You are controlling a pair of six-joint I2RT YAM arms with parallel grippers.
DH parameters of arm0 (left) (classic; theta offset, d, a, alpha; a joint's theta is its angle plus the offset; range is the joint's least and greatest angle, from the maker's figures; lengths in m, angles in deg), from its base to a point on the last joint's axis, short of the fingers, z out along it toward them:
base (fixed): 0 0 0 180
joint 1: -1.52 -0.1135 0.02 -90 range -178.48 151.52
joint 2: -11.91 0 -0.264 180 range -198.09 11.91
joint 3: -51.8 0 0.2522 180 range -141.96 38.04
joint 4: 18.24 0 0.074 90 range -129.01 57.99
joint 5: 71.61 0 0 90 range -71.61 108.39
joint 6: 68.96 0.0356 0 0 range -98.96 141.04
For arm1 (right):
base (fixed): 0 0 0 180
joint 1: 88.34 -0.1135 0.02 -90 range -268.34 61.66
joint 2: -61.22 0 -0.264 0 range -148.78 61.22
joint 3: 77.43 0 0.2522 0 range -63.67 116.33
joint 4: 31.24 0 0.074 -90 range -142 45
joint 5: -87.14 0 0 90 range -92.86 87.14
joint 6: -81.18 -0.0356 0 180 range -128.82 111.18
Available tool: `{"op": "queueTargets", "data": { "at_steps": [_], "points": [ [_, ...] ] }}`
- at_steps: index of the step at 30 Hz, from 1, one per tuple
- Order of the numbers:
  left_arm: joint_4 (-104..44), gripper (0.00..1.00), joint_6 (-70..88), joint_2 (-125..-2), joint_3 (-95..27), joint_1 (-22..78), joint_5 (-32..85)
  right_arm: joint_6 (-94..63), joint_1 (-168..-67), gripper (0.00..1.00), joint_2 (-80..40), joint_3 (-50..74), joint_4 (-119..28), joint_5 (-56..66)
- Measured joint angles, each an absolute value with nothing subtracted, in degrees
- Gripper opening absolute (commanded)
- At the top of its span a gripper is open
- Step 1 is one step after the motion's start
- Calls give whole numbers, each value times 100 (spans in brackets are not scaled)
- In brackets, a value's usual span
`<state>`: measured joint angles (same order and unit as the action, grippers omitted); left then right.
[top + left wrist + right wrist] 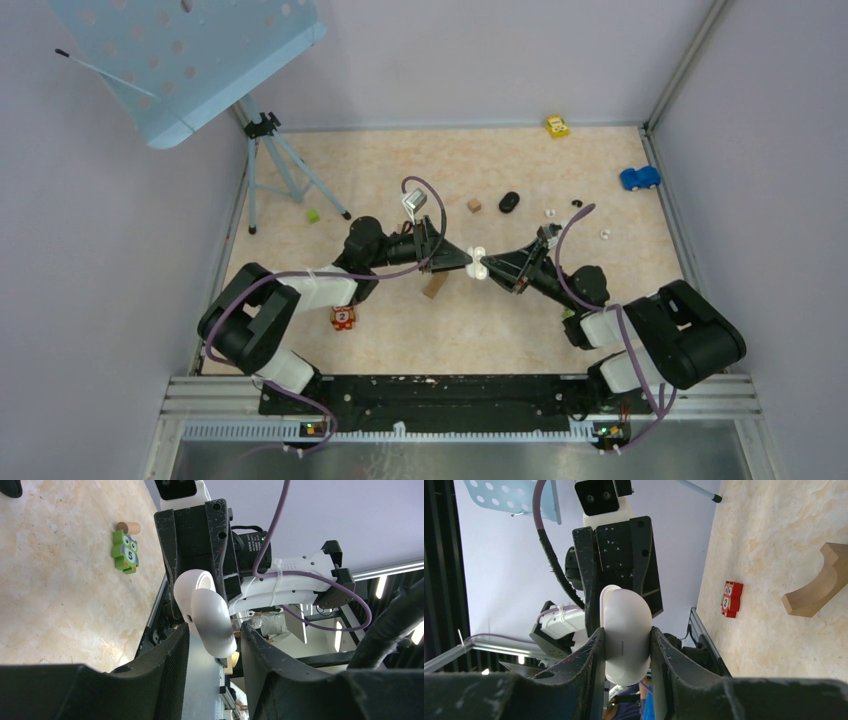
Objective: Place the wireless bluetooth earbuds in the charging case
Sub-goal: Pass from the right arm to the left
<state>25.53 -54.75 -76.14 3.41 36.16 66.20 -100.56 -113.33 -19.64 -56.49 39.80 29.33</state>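
A white charging case [478, 262] hangs in the air above the table's middle, between my two grippers. My right gripper [492, 266] is shut on it; in the right wrist view both fingers [596, 650] press the case [626, 630] at its sides. My left gripper [466, 258] faces it from the left, open. In the left wrist view its jaws straddle the case's rounded end [212, 620] with the wider gap on the left side. Two tiny white earbuds [550, 212] [605, 235] and a black earbud [577, 204] lie on the table to the far right.
A black oval [510, 202], a tan block [474, 205], a wooden arch [435, 285], a red number block [343, 318], a green cube [313, 215], a metal-grey object [413, 200], a yellow car [557, 126], a blue car [640, 178], and a tripod [270, 150] at the far left.
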Motion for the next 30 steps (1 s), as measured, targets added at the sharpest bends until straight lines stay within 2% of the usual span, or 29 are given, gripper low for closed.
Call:
{"op": "queueTargets", "data": {
  "at_steps": [8,18,20,22,30],
  "points": [
    [2628,46,-5534,-7677,308,3629,6660,-10056,-11333,0,-1964,-5649,3980,2933],
    [2639,39,-5538,-7677,267,3657,6679,-10056,-11333,0,-1964,-5649,3980,2933],
    [2639,45,-5541,-7677,267,3657,6682,-10056,-11333,0,-1964,-5649,3980,2933],
    [2636,47,-5541,-7677,267,3664,6686,-10056,-11333,0,-1964,-5649,3980,2933],
    [2630,43,-5534,-7677,267,3686,6699,-10056,-11335,0,-1964,-5649,3980,2933]
  ]
}}
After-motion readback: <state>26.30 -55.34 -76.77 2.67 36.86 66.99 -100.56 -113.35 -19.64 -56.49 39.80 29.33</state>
